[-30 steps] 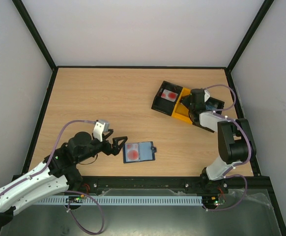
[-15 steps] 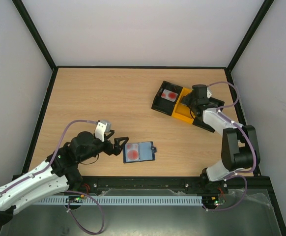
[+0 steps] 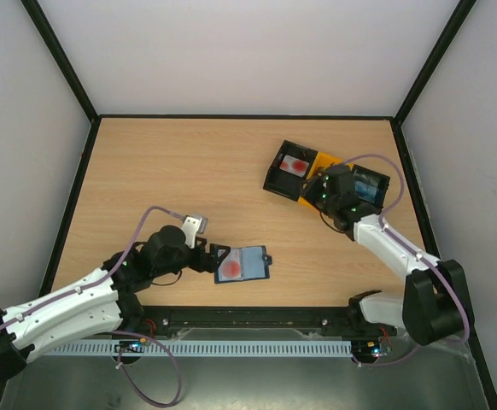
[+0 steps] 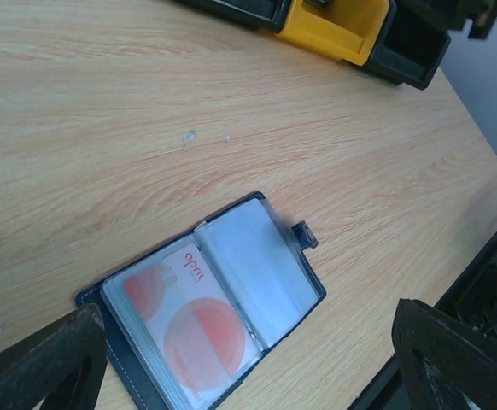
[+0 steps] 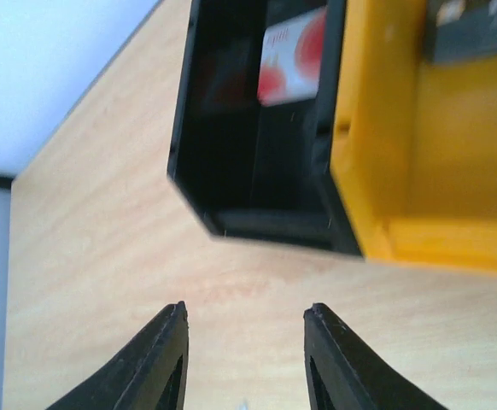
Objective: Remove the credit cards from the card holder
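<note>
The card holder (image 3: 250, 263) lies open on the table near the front edge. A pinkish-white card with a red spot (image 3: 230, 268) sits in its left clear pocket; the right pocket looks empty. In the left wrist view the holder (image 4: 304, 282) and this card (image 4: 184, 320) lie between my fingers. My left gripper (image 3: 215, 256) (image 4: 247, 316) is open at the holder's left edge. My right gripper (image 3: 316, 197) (image 5: 246, 312) is open and empty over the tray's near edge. Another pinkish-white card (image 3: 296, 164) (image 5: 293, 56) lies in the tray's left black compartment.
The black-and-yellow tray (image 3: 273, 184) (image 5: 377, 196) stands at the back right. Its right compartment holds a dark flat thing with a bluish sheen (image 3: 370, 183); I cannot tell what it is. A black rail runs along the table's front edge (image 3: 257, 318).
My left gripper has moved right up to the holder's left edge. My right gripper has drawn back from the tray's middle compartment to its near edge, empty.
</note>
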`<state>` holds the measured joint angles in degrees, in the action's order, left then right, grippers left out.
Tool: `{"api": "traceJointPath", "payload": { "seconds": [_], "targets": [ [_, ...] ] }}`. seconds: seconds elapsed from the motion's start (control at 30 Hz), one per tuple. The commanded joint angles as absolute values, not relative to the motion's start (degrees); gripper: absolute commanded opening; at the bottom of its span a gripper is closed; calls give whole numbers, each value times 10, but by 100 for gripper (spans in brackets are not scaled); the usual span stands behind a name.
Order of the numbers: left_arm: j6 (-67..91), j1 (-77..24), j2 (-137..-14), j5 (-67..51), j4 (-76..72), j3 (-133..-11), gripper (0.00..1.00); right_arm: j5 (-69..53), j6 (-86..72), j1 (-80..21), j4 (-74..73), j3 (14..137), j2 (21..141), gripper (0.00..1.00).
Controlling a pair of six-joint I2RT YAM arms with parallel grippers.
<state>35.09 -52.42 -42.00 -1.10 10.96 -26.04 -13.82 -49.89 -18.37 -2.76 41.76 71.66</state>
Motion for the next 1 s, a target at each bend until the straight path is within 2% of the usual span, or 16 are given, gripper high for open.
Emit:
{"api": "traceJointPath", "payload": {
  "seconds": [0.0,0.27,0.43,0.6,0.77,0.97],
  "targets": [
    [389,-521,-430,-10,107,-252,91,-179,-493,-229,-38,361,668,37],
    [477,-521,-417,-33,22,-177,81,-182,-561,-344,22,249,572,35],
    [554,-516,-399,-64,-53,-112,73,-155,-595,-435,54,221,570,33],
    [579,-499,-389,-86,-82,-80,70,-126,-610,-510,87,230,615,32],
    [633,-455,-368,-155,-150,-31,70,-104,-602,-575,92,280,703,32],
    [641,-431,-327,-160,-119,-22,71,-71,-592,-629,82,330,786,32]
  ]
}}
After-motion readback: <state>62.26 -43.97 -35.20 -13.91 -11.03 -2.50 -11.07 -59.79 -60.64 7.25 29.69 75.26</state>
